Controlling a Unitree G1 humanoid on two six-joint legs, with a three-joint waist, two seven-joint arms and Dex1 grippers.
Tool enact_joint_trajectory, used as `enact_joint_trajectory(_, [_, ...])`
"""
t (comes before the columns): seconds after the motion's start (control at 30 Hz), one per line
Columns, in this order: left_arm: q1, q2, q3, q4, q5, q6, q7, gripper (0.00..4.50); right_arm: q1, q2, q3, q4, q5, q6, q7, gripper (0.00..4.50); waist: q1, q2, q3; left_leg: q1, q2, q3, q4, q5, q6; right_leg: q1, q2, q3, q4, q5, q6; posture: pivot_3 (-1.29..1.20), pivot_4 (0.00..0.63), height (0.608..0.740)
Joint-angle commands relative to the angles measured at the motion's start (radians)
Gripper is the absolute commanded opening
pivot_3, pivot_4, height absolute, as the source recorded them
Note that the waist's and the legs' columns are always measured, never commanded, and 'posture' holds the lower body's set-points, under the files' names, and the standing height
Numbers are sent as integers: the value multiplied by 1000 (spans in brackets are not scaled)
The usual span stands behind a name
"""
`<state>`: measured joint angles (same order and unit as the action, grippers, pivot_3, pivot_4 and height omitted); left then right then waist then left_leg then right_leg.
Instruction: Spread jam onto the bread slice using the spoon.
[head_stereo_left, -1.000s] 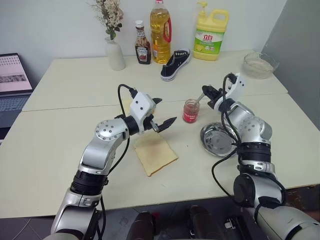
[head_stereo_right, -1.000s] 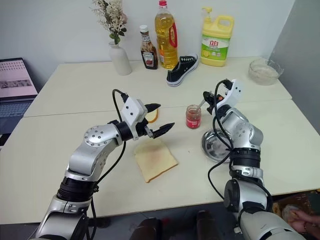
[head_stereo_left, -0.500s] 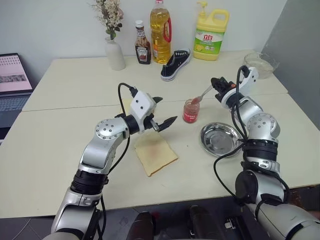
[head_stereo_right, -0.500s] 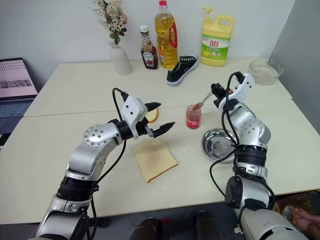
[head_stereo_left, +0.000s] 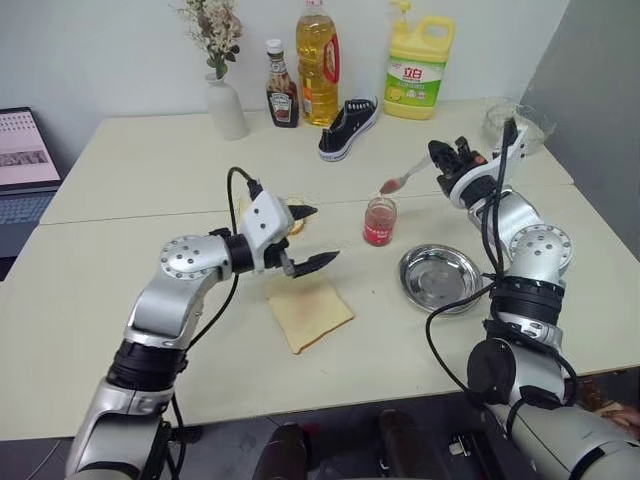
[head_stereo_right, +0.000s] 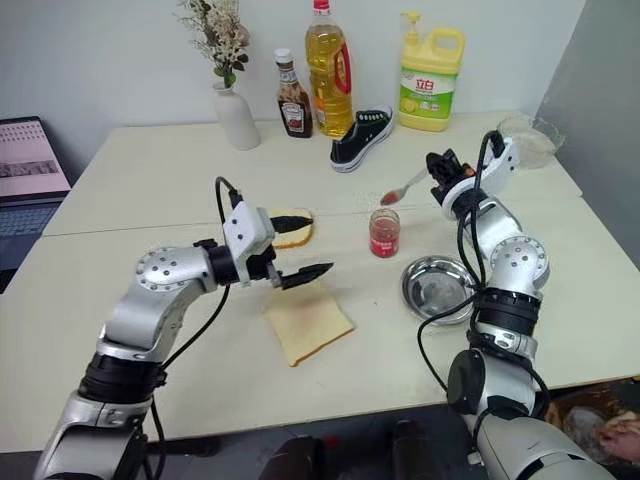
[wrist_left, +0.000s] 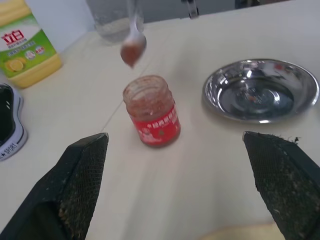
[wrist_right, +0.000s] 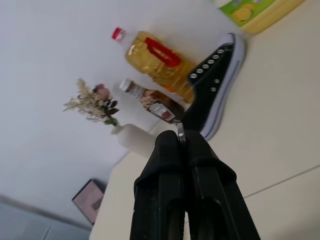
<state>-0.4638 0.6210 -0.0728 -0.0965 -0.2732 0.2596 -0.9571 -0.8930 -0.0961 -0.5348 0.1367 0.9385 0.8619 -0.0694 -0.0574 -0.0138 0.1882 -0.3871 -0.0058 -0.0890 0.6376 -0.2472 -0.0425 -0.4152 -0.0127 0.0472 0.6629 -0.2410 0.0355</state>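
Overhead, the right gripper (head_stereo_left: 441, 158) was clamped on the spoon (head_stereo_left: 402, 181), whose red-smeared bowl hung just above the jam (head_stereo_left: 379, 221) jar. Beside that jar, nearer the robot, lay the bread slice (head_stereo_left: 309, 311), with the left gripper (head_stereo_left: 313, 237), fingers spread wide and empty, above its far edge.

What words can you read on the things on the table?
"立白": on the yellow detergent jug, on its green label.
"SPORT": on the white sole of the black sneaker.
Jam jar label: white print, too blurred to read.
Ketchup bottle and oil bottle labels: too small to read.
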Motion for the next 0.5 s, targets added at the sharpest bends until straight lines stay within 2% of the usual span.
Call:
enact_joint_trajectory(0.03, [44, 55, 53, -42, -29, -32, -51, 4500, -11, 37, 34, -118, 110, 76, -51, 33, -2, 0, 0, 0, 0, 0, -1, 0, 0, -1, 0, 0, 0, 0, 0, 0, 150, 740])
enact_joint_trajectory(0.2, [188, 131, 141, -161, -94, 22, -69, 4500, 15, 99, 121, -206, 197, 167, -92, 33, -3, 1, 0, -7, 2, 0, -2, 0, 0, -7, 1, -1, 1, 0, -1, 0, 150, 740])
enact_joint_trajectory(0.33, [357, 178, 233, -292, -148, 80, -56, 4500, 50, 130, 221, -232, 203, 202, -62, 33, -3, 1, 0, -8, 2, -1, -2, 0, 0, -8, -1, -1, 0, -1, -1, 0, 150, 740])
enact_joint_trajectory(0.5, [598, 185, 348, -443, -186, 126, -25, 4500, 105, 112, 368, -255, 138, 204, 41, 33, 0, 1, 0, -9, 3, -2, -2, 0, 0, -8, -3, -2, -1, -1, -2, 0, 150, 740])
